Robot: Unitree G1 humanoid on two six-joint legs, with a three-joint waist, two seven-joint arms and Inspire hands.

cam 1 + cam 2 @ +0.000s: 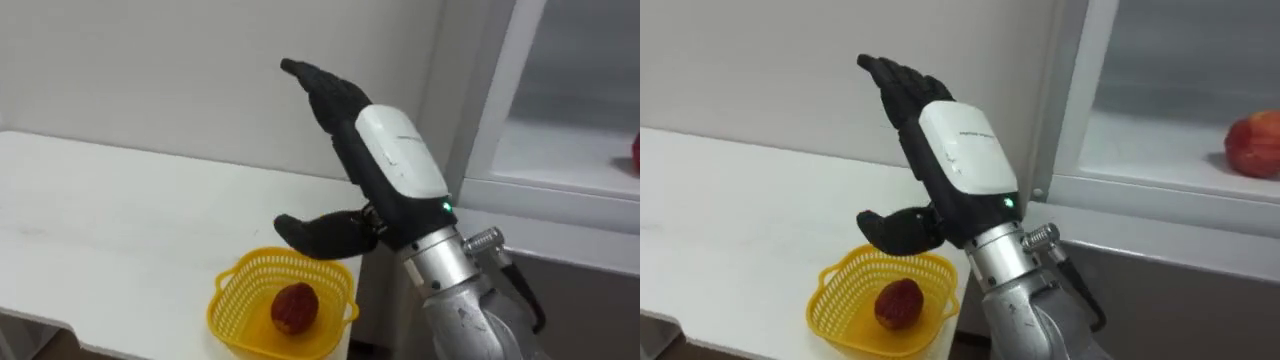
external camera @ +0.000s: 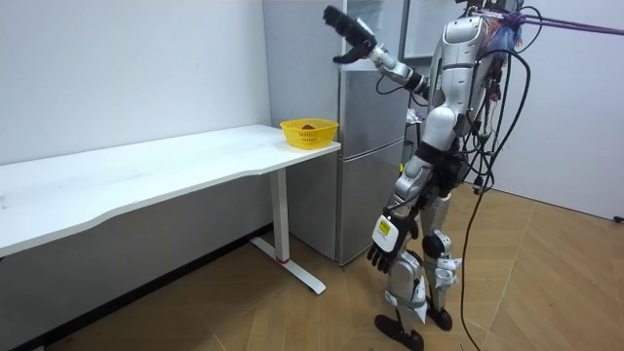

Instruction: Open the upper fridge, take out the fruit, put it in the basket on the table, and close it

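Room view: basket (image 2: pixel 309 133) on white table (image 2: pixel 146 183) beside fridge (image 2: pixel 370 166); right hand (image 1: pixel 398 160) raised, fingers straight.

shelf fruit (image 1: pixel 1253 143) | cut by right edge (mere sliver, left eye view) | kind unclear

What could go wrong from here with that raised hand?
1. The yellow basket, holding a dark red fruit, sits at the white table's corner below the open right hand; a lowering arm might knock it off.
2. The round red fruit on the fridge shelf lies beyond the fridge frame; the hand might strike that frame going in, or nudge the fruit so it rolls.
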